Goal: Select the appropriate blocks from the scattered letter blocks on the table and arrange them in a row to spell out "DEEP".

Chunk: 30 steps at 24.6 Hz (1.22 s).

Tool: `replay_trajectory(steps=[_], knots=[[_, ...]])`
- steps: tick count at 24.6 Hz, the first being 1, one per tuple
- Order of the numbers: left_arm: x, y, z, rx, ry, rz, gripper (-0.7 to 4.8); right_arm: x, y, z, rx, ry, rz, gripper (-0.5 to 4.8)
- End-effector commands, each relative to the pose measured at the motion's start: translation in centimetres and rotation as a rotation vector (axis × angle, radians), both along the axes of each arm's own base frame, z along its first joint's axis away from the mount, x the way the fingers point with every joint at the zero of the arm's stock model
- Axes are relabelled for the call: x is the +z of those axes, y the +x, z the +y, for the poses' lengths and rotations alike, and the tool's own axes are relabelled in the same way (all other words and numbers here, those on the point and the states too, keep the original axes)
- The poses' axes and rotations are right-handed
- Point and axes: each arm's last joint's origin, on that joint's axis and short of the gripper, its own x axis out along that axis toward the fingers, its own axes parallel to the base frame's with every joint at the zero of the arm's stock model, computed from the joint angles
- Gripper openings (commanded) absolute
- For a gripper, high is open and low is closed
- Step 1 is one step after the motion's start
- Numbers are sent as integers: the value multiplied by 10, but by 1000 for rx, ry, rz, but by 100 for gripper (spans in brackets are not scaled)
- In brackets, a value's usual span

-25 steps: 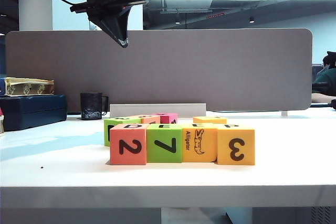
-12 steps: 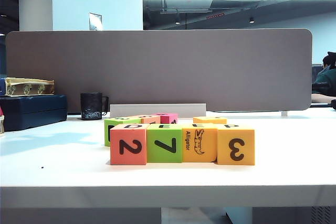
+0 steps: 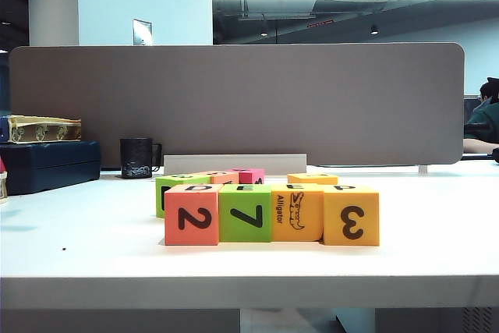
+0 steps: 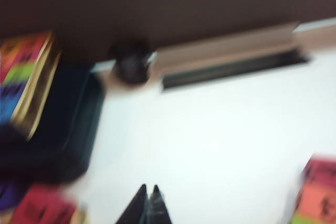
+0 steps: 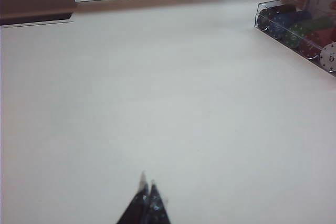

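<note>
Four blocks stand touching in a row near the front of the table (image 3: 78,247): a salmon block (image 3: 191,215) with 2 and D, a green block (image 3: 245,213) with 7 and E, an orange alligator block (image 3: 296,212) with E, and an orange block (image 3: 351,215) with 3 and P. Other scattered blocks sit just behind them: green (image 3: 165,186), pink (image 3: 249,174) and orange (image 3: 312,178). My left gripper (image 4: 148,188) is shut and empty, high above the table's left side. The left wrist view is blurred. My right gripper (image 5: 147,183) is shut and empty over bare tabletop.
A black mug (image 3: 137,157), a dark blue case (image 3: 48,164) with a yellowish box (image 3: 39,128) on it, and a pale bar (image 3: 234,163) stand along the grey partition (image 3: 234,99). A clear box of coloured chips (image 5: 299,27) lies far from the right gripper.
The left arm has risen and swung left, leaving the top of the exterior view except for a dark blur in the corner. The block row and right arm have not moved.
</note>
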Motion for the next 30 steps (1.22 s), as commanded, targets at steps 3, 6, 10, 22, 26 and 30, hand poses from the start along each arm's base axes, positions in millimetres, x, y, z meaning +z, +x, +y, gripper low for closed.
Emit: replay_trajectory(steps=[3, 6, 10, 22, 26, 30], knots=[[-49, -39, 27, 85, 9, 52, -6, 1, 0, 0, 1, 0, -15, -1], [-93, -68, 37, 130, -24, 40, -6, 1, 0, 0, 1, 0, -15, -1], [-128, -90, 40, 132, -32, 36, -6, 1, 0, 0, 1, 0, -14, -1], [-204, -134, 50, 183, -53, -10, -6, 1, 0, 0, 1, 0, -15, -1], [-220, -141, 51, 200, -91, -46, -6, 1, 0, 0, 1, -1, -14, -1], [-226, -143, 51, 197, -94, -70, -5, 1, 0, 0, 1, -1, -15, -1]])
